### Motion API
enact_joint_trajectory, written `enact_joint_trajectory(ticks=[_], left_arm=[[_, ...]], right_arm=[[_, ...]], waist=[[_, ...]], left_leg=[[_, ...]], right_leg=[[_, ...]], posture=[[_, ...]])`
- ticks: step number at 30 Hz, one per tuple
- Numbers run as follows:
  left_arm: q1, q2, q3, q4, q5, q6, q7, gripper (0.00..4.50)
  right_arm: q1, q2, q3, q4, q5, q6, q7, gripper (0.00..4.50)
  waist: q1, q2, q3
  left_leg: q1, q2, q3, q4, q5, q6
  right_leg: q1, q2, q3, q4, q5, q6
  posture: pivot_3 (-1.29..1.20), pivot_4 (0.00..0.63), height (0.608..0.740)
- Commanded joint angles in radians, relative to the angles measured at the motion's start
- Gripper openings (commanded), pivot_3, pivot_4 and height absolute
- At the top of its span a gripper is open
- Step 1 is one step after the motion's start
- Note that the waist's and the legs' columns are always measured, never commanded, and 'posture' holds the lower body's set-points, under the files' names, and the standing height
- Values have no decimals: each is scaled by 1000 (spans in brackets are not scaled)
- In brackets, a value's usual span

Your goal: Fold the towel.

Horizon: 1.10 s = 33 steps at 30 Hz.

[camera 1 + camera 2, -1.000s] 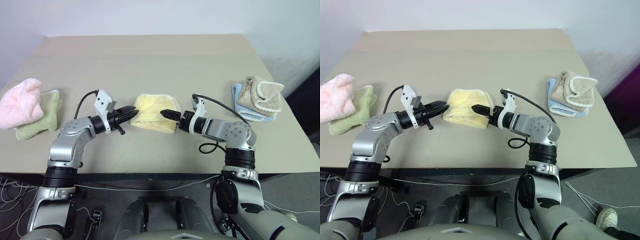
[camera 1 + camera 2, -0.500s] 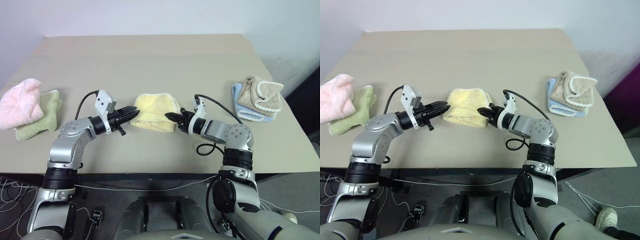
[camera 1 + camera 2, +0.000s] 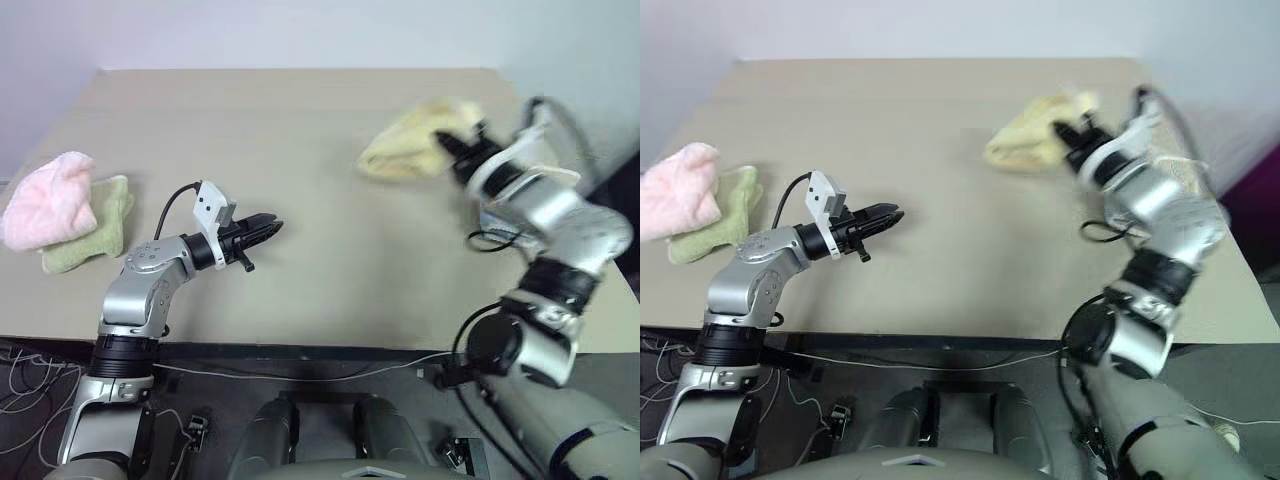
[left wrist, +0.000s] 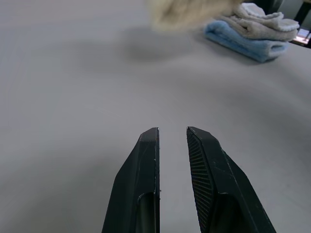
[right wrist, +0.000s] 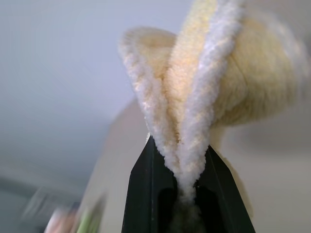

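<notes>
Aloft, fluffy folded towel, right gripper pinching

Bare table centre — cloths at edge

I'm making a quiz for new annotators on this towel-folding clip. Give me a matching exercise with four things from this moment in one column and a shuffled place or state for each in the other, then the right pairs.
Things:
1. towel
2. left end effector
3. pink cloth
4. blue folded cloth

Places or states:
A. lies under a beige cloth
B. pinched in the right end effector, lifted off the table
C. holds nothing, fingers slightly apart
D. rests on a green cloth at the table's left edge

Pairs: 1-B, 2-C, 3-D, 4-A
</notes>
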Motion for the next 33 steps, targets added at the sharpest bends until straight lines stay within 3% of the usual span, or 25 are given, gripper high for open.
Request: enact_joint_trajectory(ticks=[1,5,14,21,22,33], left_arm=[[-23,-13,-8,-15,-11,-15,-8,930],[-30,-25,-16,-10,-9,-16,-13,930],[-37,-38,-37,-9,-9,-11,-24,930],[-35,-40,-40,-13,-9,-10,-28,930],[-34,-40,-41,-14,-8,-9,-28,930],[-26,-47,-46,-22,-12,-6,-31,930]], right_arm=[[-34,-94,-68,27,-2,-76,-70,26],[31,-119,-137,37,-8,-95,-218,26],[176,8,-197,-41,78,-41,-471,26],[213,-2,-148,-88,72,-70,-497,26],[217,-4,-143,-95,74,-73,-493,600],[257,-31,-88,-214,128,-101,-437,4222]], waist=[[0,0,0],[-6,0,0],[-5,1,0],[-5,1,0],[-5,1,0],[-4,1,0]], left_leg=[[0,0,0,0,0,0],[0,1,1,0,0,0],[1,2,3,0,0,0],[1,1,3,1,0,0],[1,1,3,1,0,0],[1,1,3,1,0,0]], right_leg=[[0,0,0,0,0,0],[0,1,1,1,0,0],[0,1,3,2,0,0],[0,2,3,2,0,0],[0,2,3,2,0,0],[0,2,3,2,0,0]], posture=[[0,150,740],[0,150,740],[0,150,740],[0,150,740],[0,150,740],[0,150,740]])
